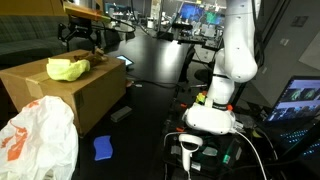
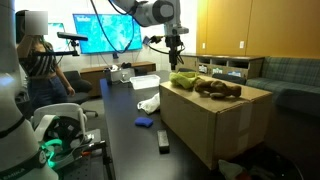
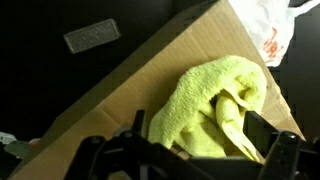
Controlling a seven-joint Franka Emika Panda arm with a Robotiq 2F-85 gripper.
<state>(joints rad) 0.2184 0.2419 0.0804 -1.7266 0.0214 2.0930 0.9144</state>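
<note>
Cloth: I see the yellow-green cloth (image 3: 215, 100) as a crumpled heap; in my wrist view its long axis runs from lower left to upper right, and no end stands out as a front
Where it lies: flat on top of the cardboard box (image 1: 75, 100), close to one corner, in both exterior views
Fingers: my gripper (image 1: 80, 48) hangs right above the cloth; the wrist view shows the fingers (image 3: 258, 128) spread wide on either side of the heap with nothing clamped between them; I cannot tell whether the tips touch the fabric
Neighbour: a brown soft thing (image 2: 218, 88) lies just beside the cloth on the same box top
Box contents: the top is closed, so I cannot see inside
Bag: a white plastic bag (image 1: 35, 140) with orange print sits beside the box; its contents are hidden from me
Table: a blue thing (image 1: 104, 148) and a flat grey piece (image 3: 92, 36) lie on the dark table (image 2: 125, 120), apart from the box
</note>
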